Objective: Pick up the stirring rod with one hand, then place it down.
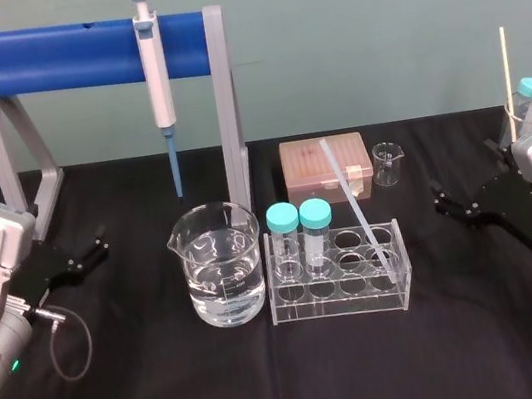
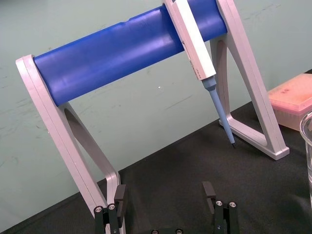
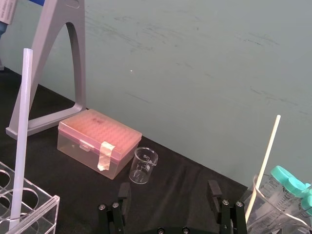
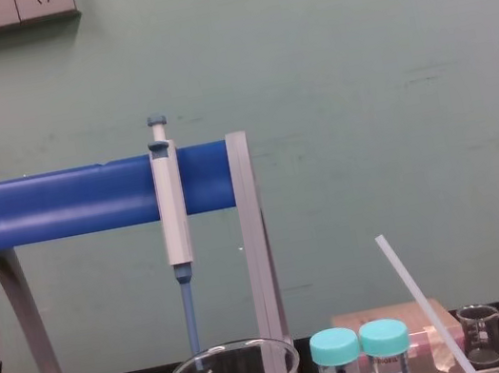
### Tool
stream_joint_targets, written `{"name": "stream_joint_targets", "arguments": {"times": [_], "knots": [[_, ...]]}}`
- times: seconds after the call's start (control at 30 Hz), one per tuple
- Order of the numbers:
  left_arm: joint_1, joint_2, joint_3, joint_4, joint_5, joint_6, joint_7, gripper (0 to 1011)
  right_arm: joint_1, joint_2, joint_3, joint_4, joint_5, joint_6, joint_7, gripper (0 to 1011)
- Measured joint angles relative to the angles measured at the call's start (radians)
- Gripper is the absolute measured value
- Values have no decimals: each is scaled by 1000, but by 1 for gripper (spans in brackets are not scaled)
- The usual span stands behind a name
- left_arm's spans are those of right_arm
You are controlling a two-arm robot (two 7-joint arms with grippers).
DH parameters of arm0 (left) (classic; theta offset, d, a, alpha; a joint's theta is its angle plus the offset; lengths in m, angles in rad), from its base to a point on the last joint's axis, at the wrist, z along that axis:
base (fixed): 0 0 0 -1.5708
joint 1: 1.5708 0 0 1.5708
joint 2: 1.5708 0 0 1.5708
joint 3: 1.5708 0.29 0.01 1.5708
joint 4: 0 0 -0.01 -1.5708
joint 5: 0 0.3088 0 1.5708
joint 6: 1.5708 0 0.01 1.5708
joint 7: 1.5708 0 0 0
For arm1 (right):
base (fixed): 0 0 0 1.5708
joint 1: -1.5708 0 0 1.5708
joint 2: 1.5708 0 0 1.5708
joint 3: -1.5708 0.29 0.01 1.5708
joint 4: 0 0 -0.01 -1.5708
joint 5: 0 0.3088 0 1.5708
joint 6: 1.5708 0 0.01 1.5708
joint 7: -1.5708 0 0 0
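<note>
The stirring rod is a thin translucent-white stick that leans in a rear-right hole of the clear tube rack. It also rises out of the rack in the right wrist view and the chest view. My right gripper hovers open and empty over the black table to the right of the rack, its two fingers spread apart. My left gripper rests open and empty at the far left by the stand's foot, jaws apart.
A water-filled beaker stands left of the rack, which holds two teal-capped tubes. The white-and-blue pipette hangs on the blue-barred stand. Behind the rack sit a pink tip box and a small beaker. A beaker with capped tubes and a thin stick stands far right.
</note>
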Motion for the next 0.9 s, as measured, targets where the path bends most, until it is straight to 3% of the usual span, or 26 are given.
{"name": "stream_joint_targets", "arguments": {"times": [0.23,0.4,0.47,0.67,0.9], "knots": [[0,0,0,0,0,0,0,1000,-2,1,9,-3,-3,2,5,1002],[0,0,0,0,0,0,0,1000,-13,0,38,-25,15,10,29,1003],[0,0,0,0,0,0,0,1000,-19,0,51,-37,36,16,43,1003],[0,0,0,0,0,0,0,1000,-46,1,117,-119,175,70,140,1003],[0,0,0,0,0,0,0,1000,-61,6,148,-191,269,129,243,1003]]}}
